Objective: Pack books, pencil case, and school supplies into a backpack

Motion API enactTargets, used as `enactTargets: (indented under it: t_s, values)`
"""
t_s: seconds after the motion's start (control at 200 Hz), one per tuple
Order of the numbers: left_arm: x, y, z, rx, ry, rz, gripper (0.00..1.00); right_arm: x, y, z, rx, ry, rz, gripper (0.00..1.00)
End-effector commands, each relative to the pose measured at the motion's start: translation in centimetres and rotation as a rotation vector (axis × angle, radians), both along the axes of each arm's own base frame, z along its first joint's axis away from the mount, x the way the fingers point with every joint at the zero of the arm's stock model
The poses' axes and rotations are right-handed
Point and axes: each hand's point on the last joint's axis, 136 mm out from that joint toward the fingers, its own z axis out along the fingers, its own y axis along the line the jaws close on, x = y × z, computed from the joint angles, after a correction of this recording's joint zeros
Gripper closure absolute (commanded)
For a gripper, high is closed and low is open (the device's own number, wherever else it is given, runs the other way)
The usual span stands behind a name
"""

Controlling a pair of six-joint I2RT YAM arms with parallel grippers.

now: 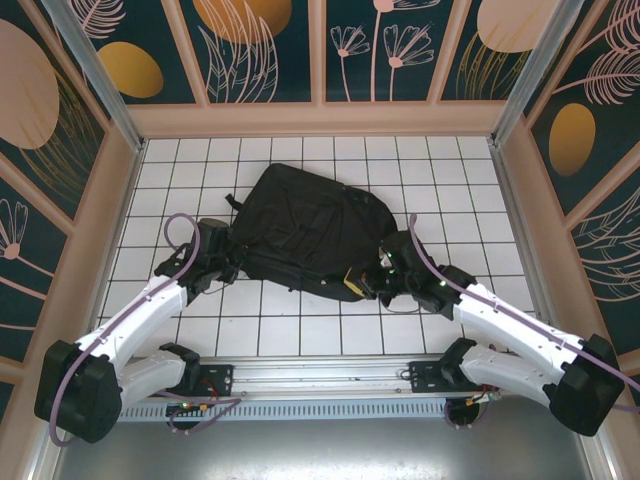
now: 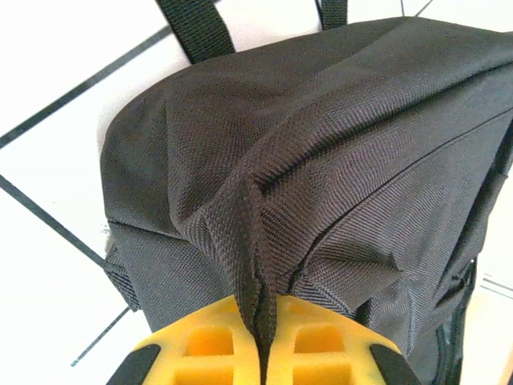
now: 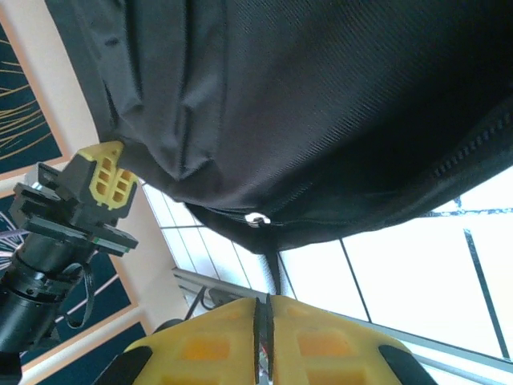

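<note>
Black soft fabric backpack (image 1: 310,230) lies flat mid-frame in the top view on the white tiled surface (image 1: 330,335). Its long axis runs roughly left to right, tilted down toward the lower right.

The arms flank it, one at each near end. The left claw (image 1: 228,262) is at the bag's left edge. The right claw (image 1: 368,282) is at its lower-right corner, about equally close and touching fabric.

Left wrist view: the left claw (image 2: 263,325) is clamped on a raised fold or seam of the backpack (image 2: 337,152). The fabric is pinched between the yellow pads and tented toward the lens. Two black straps (image 2: 196,28) trail off the bag at the top of the frame.

Right wrist view: the backpack (image 3: 321,96) hangs above the right claw (image 3: 263,313), with its rim lifted off the surface. The yellow pads are nearly together. A thin black pull cord (image 3: 275,269) drops from the rim into the slit, just below a small silver ring (image 3: 256,218). Can't tell whether it's pinched or being let go. A zip line (image 3: 481,140) curves along the right edge of the frame. The left claw (image 3: 108,172) is at the left of the frame, on the bag's far edge.

Judgement: the next move turns on the rim near the right claw. The bag lies directly ahead of and above that claw, with the left arm anchoring the opposite end. Nothing stands between either claw and the bag. The patterned side walls (image 1: 60,150) are well apart.
</note>
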Motion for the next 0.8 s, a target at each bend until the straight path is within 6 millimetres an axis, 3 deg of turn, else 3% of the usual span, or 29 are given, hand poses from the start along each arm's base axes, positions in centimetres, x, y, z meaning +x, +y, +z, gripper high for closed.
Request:
enactTargets:
  t_s: [0.0, 0.105, 0.21, 0.34, 0.44, 0.56, 0.796]
  values:
    - [0.4, 2.0, -0.4, 0.067, -0.024, 0.061, 1.00, 0.8, -0.4, 1.0, -0.074, -0.067, 0.039, 0.78]
    - [0.4, 1.7, -0.4, 0.059, -0.027, 0.047, 1.00, 1.1, 0.4, 1.5, -0.117, -0.147, 0.159, 0.59]
    - [0.5, 1.5, -0.3, 0.050, -0.039, 0.035, 1.00, 2.4, -0.6, 1.7, -0.342, -0.303, 0.279, 0.56]
    - [0.8, 1.3, 0.2, 0.066, -0.057, 0.007, 1.00, 3.8, -1.5, 3.9, -0.554, -0.612, 0.373, 0.55]
    - [1.1, 1.6, 0.9, 0.111, -0.090, -0.019, 1.00, 5.5, -2.8, 1.9, -0.650, -0.554, 0.456, 0.57]
    - [1.4, 1.5, 1.4, 0.156, -0.111, -0.065, 1.00, 5.4, -1.9, -1.0, -0.607, -0.445, 0.567, 0.60]
    - [2.7, 1.1, 2.2, 0.222, -0.134, -0.136, 1.00, 2.3, -0.1, -4.1, -0.507, -0.287, 0.749, 0.71]
